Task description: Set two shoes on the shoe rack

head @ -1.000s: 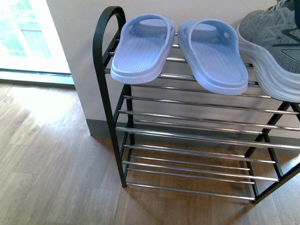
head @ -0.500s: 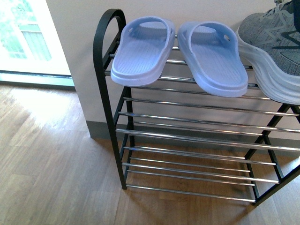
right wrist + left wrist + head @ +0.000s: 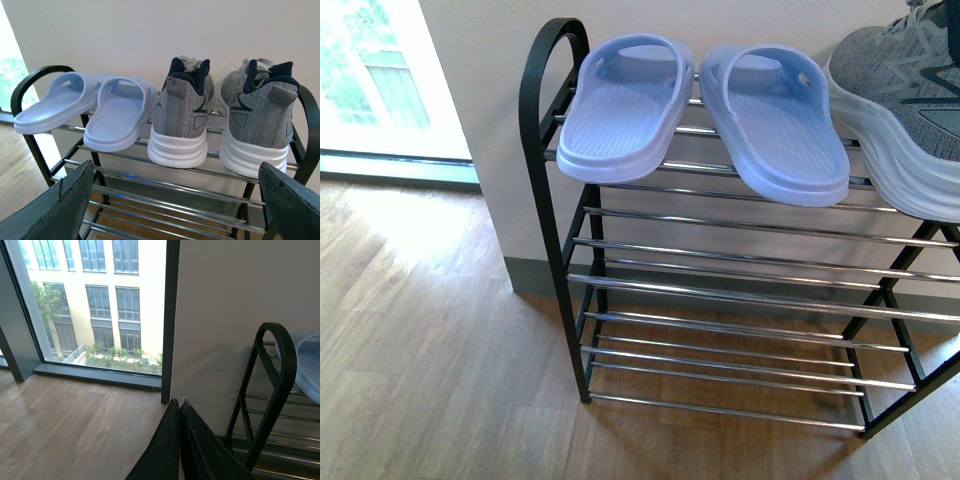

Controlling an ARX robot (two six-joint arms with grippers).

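The shoe rack (image 3: 542,180) has a black frame and chrome bars and stands against the wall. On its top shelf lie two pale blue slide sandals (image 3: 620,105) (image 3: 772,120) side by side, with a grey sneaker (image 3: 905,110) to their right. The right wrist view shows both sandals (image 3: 55,102) (image 3: 122,112) and two grey sneakers (image 3: 182,117) (image 3: 260,122), heels facing the camera. My right gripper (image 3: 175,200) is open and empty, back from the rack's front. My left gripper (image 3: 177,402) is shut on nothing, left of the rack's arched end (image 3: 275,375).
A wood floor (image 3: 430,360) runs in front of the rack. A tall window (image 3: 90,305) with a dark frame (image 3: 172,320) is left of the wall. The rack's lower shelves (image 3: 740,330) hold nothing.
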